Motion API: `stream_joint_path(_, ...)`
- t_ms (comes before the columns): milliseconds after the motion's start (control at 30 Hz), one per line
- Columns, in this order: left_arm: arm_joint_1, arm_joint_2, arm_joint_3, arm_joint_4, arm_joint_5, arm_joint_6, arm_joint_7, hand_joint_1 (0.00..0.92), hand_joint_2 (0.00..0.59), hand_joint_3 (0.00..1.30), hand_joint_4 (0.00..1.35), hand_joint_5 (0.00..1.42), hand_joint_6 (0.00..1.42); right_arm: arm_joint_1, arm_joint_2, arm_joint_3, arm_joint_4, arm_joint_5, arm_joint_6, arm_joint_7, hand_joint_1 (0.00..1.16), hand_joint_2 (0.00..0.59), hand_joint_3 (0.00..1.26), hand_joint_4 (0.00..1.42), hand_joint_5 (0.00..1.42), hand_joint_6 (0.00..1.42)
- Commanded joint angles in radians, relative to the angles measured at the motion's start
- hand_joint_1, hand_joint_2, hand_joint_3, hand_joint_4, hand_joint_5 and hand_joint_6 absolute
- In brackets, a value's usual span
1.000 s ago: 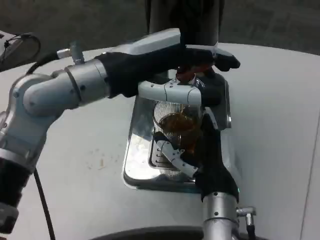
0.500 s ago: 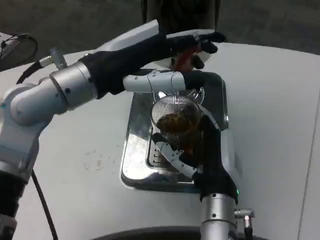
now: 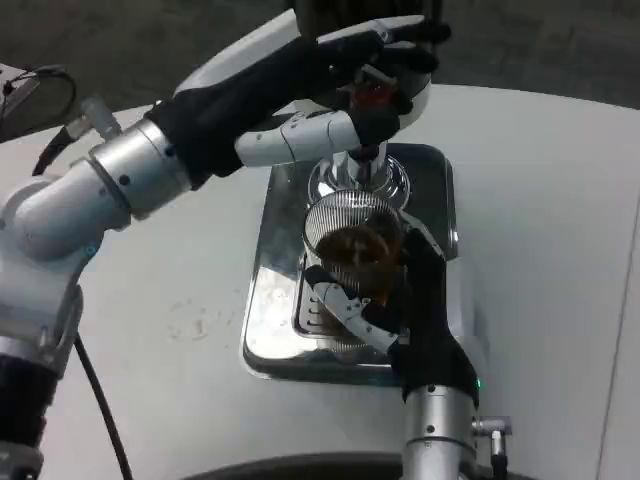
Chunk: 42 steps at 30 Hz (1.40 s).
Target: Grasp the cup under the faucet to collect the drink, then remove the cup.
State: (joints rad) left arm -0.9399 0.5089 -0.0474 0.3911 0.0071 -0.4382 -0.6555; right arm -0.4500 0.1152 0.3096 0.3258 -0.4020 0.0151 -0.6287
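A ribbed clear cup (image 3: 355, 240) with brown drink in it is held up above the steel drip tray (image 3: 268, 300), in front of the dispenser's chrome stand. My right hand (image 3: 420, 310) comes in from the near side and grips the cup, black fingers on its right wall and a white finger across its front. My left hand (image 3: 300, 75) reaches in from the left above the stand. Its fingers and thumb close around the red tap lever (image 3: 371, 96), which they partly hide.
The dark dispenser body (image 3: 360, 15) rises behind the tray at the table's far edge. A black cable loop (image 3: 40, 95) lies at the far left. Bare white table (image 3: 540, 250) stretches to the right of the tray and to its left.
My left hand and forearm have lifted up and away with the red lever, uncovering the chrome stand's foot. The cup stays in my right hand above the tray.
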Motion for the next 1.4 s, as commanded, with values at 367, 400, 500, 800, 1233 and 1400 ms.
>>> stream_joint_path(367,0.069,0.009,0.041,-0.097,-0.018,0.040,0.013,0.000,0.037,0.21,0.25,0.40,0.28,0.080,0.078,0.011,-0.109,0.002,0.025,-0.003,0.73,0.263,0.39,0.45,0.45,0.31)
stream_joint_path(400,0.070,0.009,0.042,-0.099,-0.018,0.040,0.013,0.000,0.038,0.21,0.25,0.40,0.28,0.084,0.076,0.011,-0.118,0.001,0.025,-0.002,0.73,0.263,0.39,0.45,0.45,0.32)
stream_joint_path(500,0.072,0.008,0.045,-0.102,-0.019,0.041,0.018,0.000,0.041,0.22,0.26,0.40,0.28,0.093,0.067,0.010,-0.140,-0.001,0.027,0.000,0.71,0.261,0.40,0.47,0.46,0.32)
stream_joint_path(800,0.078,0.008,0.050,-0.112,-0.022,0.041,0.026,0.000,0.042,0.22,0.27,0.41,0.28,0.121,0.051,0.005,-0.177,-0.001,0.028,0.011,0.71,0.261,0.43,0.49,0.50,0.34)
stream_joint_path(1233,0.094,0.012,0.070,-0.130,-0.034,0.037,0.038,0.000,0.045,0.23,0.28,0.41,0.29,0.196,0.018,0.013,-0.281,-0.014,0.036,0.037,0.71,0.261,0.52,0.59,0.59,0.39)
stream_joint_path(1400,0.107,0.014,0.089,-0.142,-0.043,0.039,0.044,0.000,0.045,0.23,0.28,0.42,0.30,0.236,0.003,0.021,-0.327,-0.025,0.039,0.055,0.71,0.261,0.56,0.62,0.62,0.40)
